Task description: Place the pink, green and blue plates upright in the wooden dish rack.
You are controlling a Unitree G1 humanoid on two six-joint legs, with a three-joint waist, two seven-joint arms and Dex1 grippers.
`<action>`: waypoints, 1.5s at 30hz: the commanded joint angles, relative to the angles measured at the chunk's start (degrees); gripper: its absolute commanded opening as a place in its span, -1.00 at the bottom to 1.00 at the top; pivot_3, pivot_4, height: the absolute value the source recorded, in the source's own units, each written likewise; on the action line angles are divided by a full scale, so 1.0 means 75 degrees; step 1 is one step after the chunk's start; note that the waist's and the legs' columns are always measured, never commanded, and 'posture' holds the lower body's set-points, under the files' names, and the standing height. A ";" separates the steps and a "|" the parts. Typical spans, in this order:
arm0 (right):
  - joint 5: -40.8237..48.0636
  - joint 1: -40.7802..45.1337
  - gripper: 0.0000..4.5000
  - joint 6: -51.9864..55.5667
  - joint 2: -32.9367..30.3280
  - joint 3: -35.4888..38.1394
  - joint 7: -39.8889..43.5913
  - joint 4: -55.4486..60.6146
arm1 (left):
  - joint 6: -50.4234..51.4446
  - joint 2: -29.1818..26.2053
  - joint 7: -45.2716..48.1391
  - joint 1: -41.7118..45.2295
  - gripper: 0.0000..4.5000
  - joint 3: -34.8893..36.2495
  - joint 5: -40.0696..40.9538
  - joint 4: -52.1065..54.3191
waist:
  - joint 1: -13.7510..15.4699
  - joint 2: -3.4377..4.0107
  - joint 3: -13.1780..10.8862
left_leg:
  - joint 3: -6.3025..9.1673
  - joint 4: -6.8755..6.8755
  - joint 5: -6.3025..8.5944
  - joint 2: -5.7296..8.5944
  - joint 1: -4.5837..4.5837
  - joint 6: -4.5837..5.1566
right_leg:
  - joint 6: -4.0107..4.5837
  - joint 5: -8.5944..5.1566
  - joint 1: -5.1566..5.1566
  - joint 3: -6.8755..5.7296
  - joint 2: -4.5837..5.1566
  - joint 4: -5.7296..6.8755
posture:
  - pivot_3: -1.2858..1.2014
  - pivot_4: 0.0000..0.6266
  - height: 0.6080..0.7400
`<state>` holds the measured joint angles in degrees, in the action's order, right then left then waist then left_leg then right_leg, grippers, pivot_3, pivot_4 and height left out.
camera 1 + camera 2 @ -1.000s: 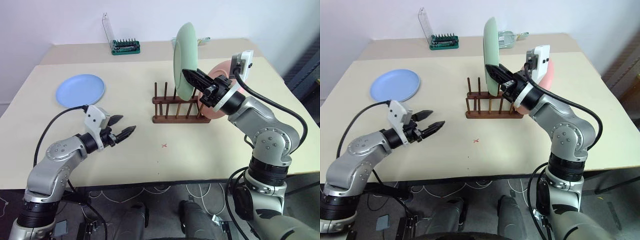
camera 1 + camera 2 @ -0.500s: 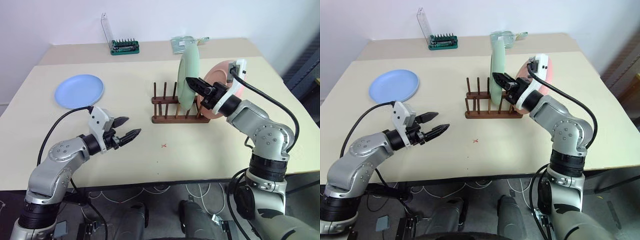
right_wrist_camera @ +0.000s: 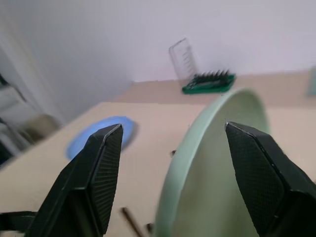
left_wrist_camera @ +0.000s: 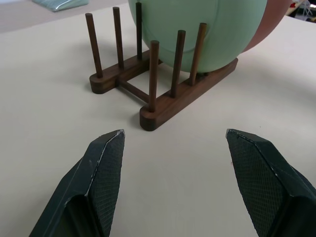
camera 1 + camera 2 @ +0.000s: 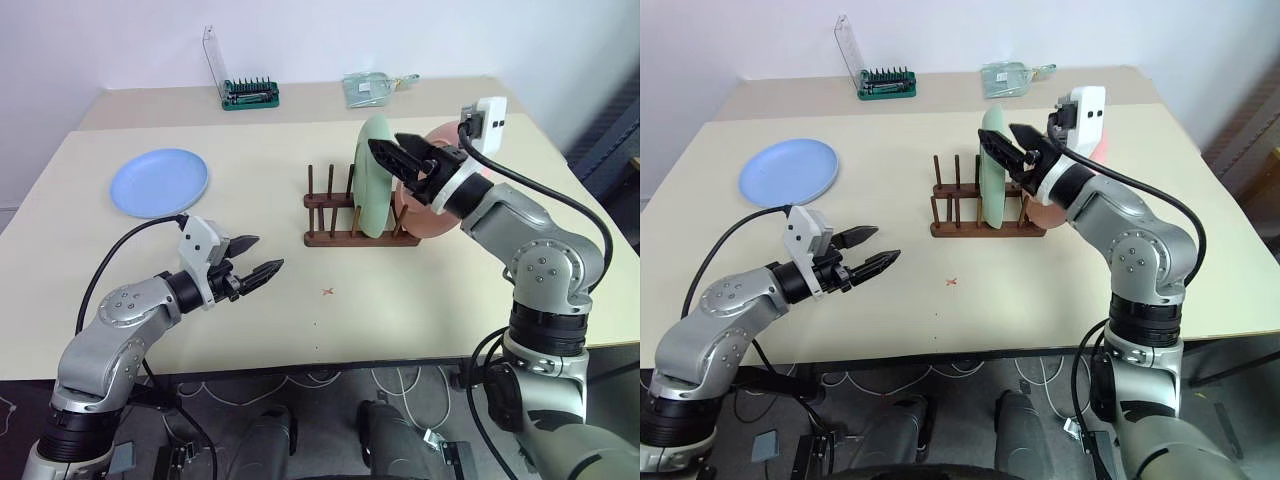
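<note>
Blue plate (image 5: pixel 159 182) lies flat near the table's (image 5: pixel 300 330) far-left edge, with bare tabletop all around it. Nearer and to its right, the left gripper (image 5: pixel 257 257) hovers over open table, its fingers spread wide and holding nothing, pointed toward the wooden dish rack (image 5: pixel 345 222). Right of centre, the rack's leftmost peg slots stand free. The green plate (image 5: pixel 372 178) stands upright between pegs toward the rack's right end, and the pink plate (image 5: pixel 432 200) stands on edge just behind it at that end, though its foot seems hidden. The right gripper (image 5: pixel 397 155) hangs at the green plate's upper rim, fingers parted either side of it, apparently not clamping. A green bit set (image 5: pixel 251 94) sits by the far edge.
</note>
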<state>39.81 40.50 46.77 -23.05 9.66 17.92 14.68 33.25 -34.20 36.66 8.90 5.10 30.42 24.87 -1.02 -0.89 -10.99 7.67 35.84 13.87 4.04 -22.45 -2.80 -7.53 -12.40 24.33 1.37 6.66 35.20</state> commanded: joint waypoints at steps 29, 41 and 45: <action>-0.4492 0.0763 0.52 -0.3951 0.0127 -0.3212 0.1975 -0.0114 | 0.0371 0.0742 -0.5880 0.5884 0.98 0.4148 -0.0638 -0.9424 | -0.0004 -0.0044 0.0015 | 0.0024 0.0014 -0.0009 0.0009 -0.0006 -0.0016 | -0.0012 0.0009 0.0000 -0.0017 0.0000 0.0008 | 0.03 -0.52 1.00; -0.4857 0.0489 0.52 -0.3870 0.0062 -0.3186 0.1987 0.0083 | -0.0451 0.0791 -0.5958 0.6366 -0.99 0.3947 -0.0685 -1.0259 | 0.0001 -0.0046 0.0018 | 0.0022 0.0014 -0.0012 0.0011 -0.0004 -0.0021 | -0.0015 0.0010 -0.0001 -0.0016 0.0004 0.0010 | 0.03 -0.52 1.00; -0.5461 0.0569 0.52 -0.4305 -0.0075 -0.3427 0.1948 -0.0187 | -0.0936 0.1025 -0.5125 0.5891 -0.99 0.3124 -0.0853 -0.8144 | -0.0021 -0.0046 0.0018 | 0.0019 0.0011 -0.0012 0.0010 -0.0002 -0.0021 | -0.0016 0.0010 0.0004 -0.0016 0.0004 0.0015 | 0.03 -0.52 1.00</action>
<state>1.87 43.67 17.59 -22.80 -15.50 32.97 12.60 28.40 -26.80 -4.99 54.02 32.24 24.88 -46.83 -1.18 -1.23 -10.85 7.81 35.92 13.77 4.11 -22.48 -2.97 -7.65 -12.32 24.37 1.26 6.69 35.32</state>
